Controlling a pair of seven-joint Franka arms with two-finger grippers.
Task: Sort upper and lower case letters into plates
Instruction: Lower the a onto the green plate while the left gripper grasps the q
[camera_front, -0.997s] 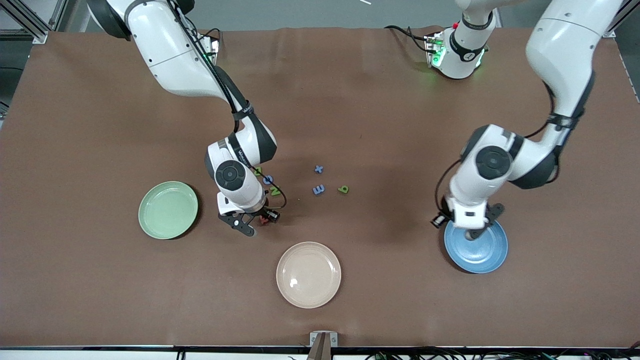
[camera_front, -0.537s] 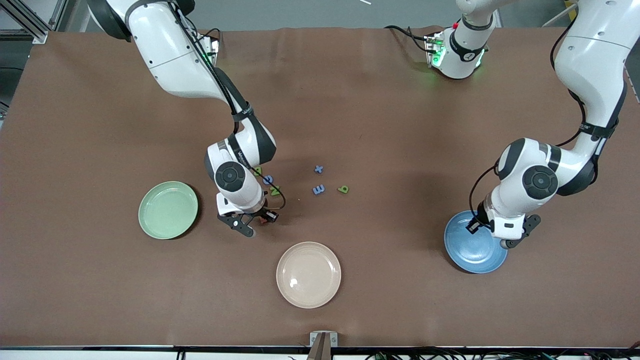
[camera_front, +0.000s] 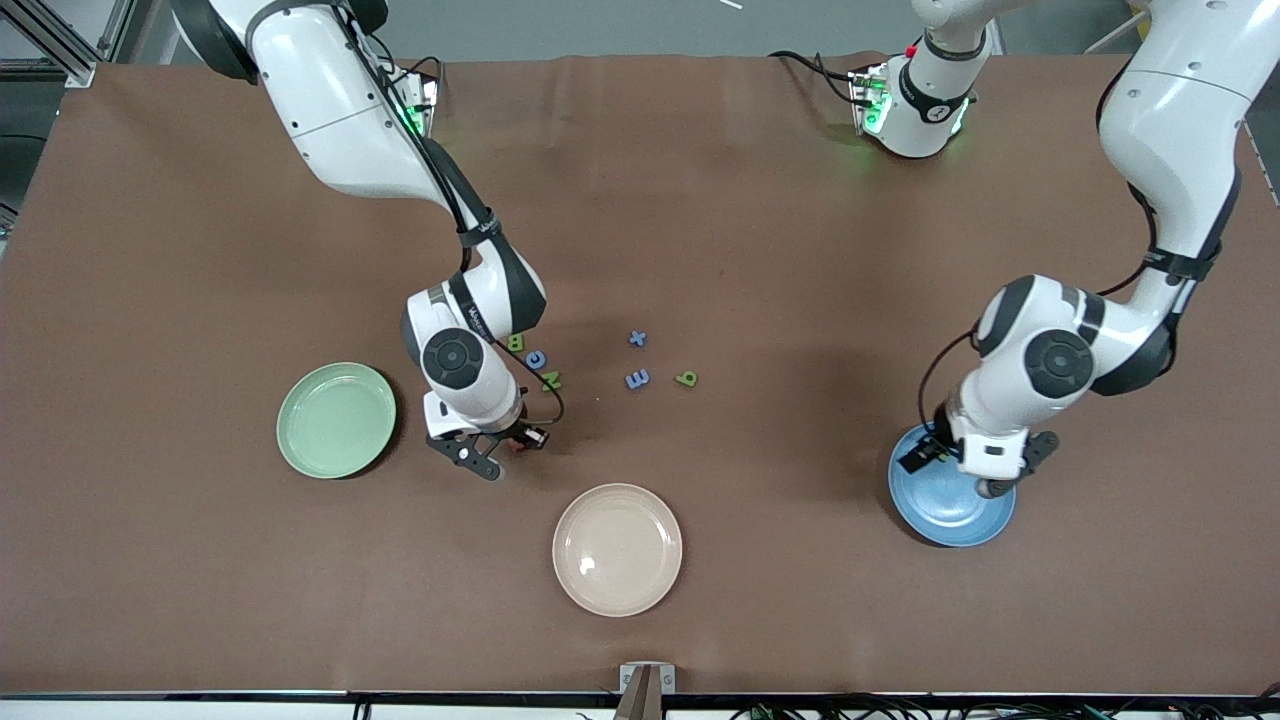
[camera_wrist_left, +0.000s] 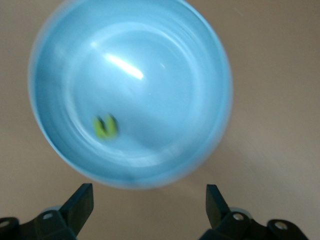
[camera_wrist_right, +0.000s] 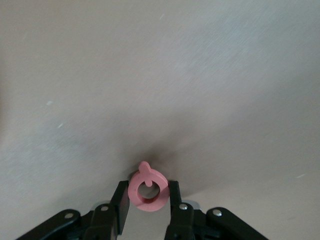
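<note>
My right gripper (camera_wrist_right: 147, 197) is shut on a pinkish-red ring-shaped letter (camera_wrist_right: 147, 189), held low over the table between the mint green plate (camera_front: 336, 419) and the cream plate; in the front view that gripper (camera_front: 503, 452) largely hides the letter. My left gripper (camera_wrist_left: 148, 205) hangs open and empty over the rim of the blue plate (camera_wrist_left: 165, 65), in which a small green letter (camera_wrist_left: 105, 126) lies. Loose on the table are a green letter (camera_front: 515, 342), a blue one (camera_front: 536, 359) and a green N (camera_front: 551, 380) beside the right wrist, and near mid-table a blue letter (camera_front: 637, 338), a blue E (camera_front: 637, 379) and a green one (camera_front: 686, 378).
A cream-beige plate (camera_front: 617, 549) sits nearest the front camera at mid-table. The brown mat (camera_front: 760, 250) covers the table. In the front view the left gripper (camera_front: 968, 478) covers part of the blue plate (camera_front: 950, 510).
The left gripper has opened and a green letter now lies in the blue plate; its arm shifted over that plate. The right gripper has closed on the pinkish-red letter.
</note>
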